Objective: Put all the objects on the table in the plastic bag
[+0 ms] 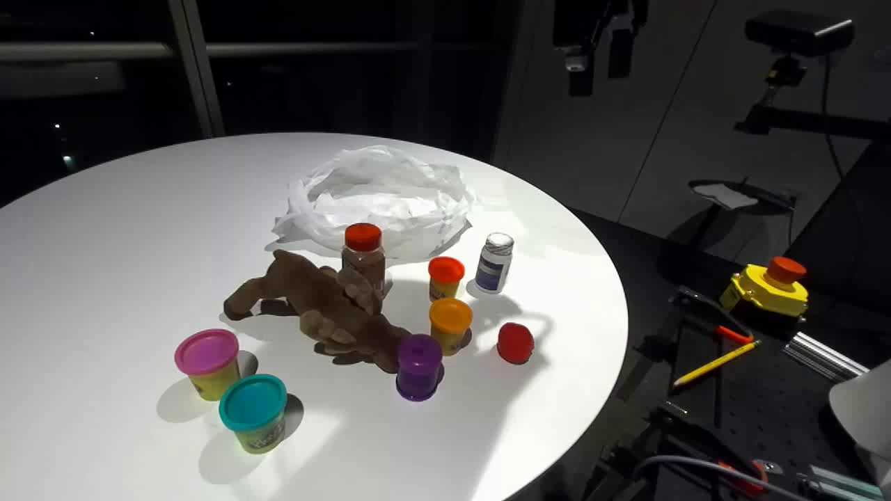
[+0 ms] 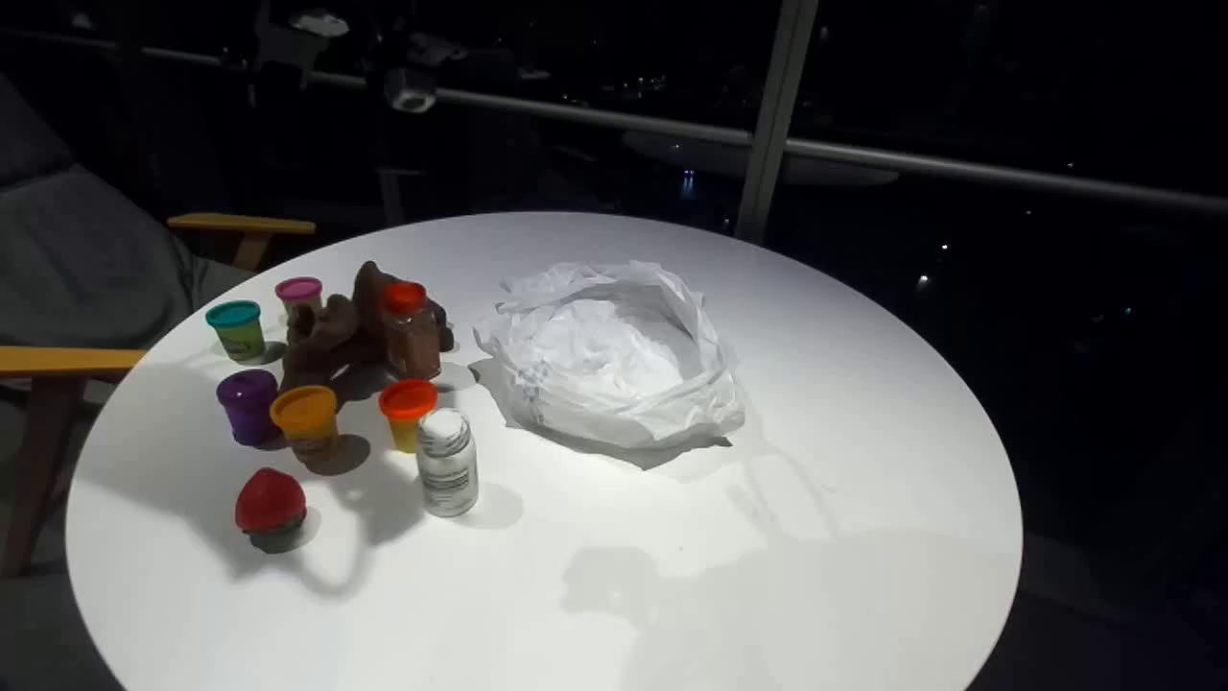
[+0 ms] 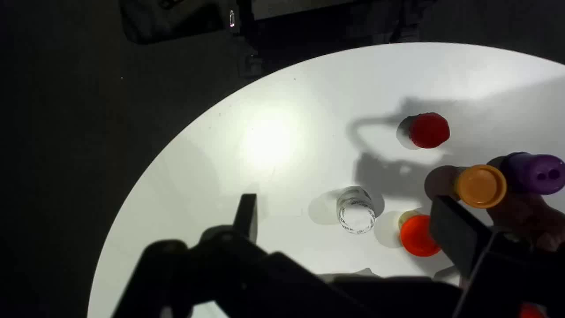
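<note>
Robotiq gripper (image 3: 352, 225): jaws wide apart | in way: red-lidded jar (image 1: 363, 239) between brown plush toy (image 1: 313, 292) and plastic bag (image 2: 652, 417) | around, off table (image 2: 863, 441): yellow e-stop (image 1: 768, 287), pencil (image 1: 718, 362), wooden-armed chair (image 2: 91, 259)

The plastic bag (image 2: 628, 422) is showing thin, crinkled, glossy film, while the table (image 3: 269, 141) is looking smooth and is throwing back a bright glare in the wrist view. The brown toy (image 1: 310, 296) is looking matt and cloth-like. The purple cup (image 1: 419, 365) is gleaming like smooth plastic. An armrest (image 2: 240, 225) is looking wooden.
</note>
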Action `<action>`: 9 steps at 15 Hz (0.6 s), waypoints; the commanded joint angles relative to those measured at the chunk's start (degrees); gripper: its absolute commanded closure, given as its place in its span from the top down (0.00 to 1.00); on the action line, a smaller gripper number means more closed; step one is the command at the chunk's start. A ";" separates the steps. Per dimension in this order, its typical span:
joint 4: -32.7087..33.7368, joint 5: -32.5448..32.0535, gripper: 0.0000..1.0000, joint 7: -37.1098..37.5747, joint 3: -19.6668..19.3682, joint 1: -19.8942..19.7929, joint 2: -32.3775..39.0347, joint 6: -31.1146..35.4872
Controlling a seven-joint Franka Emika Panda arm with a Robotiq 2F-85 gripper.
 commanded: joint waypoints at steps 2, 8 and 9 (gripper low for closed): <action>0.54 -0.16 1.00 0.12 -0.81 0.84 -0.06 -0.10; 0.76 -0.16 1.00 0.12 -0.81 0.84 -0.11 -0.10; 0.76 -0.16 1.00 0.12 -0.81 0.84 -0.11 -0.10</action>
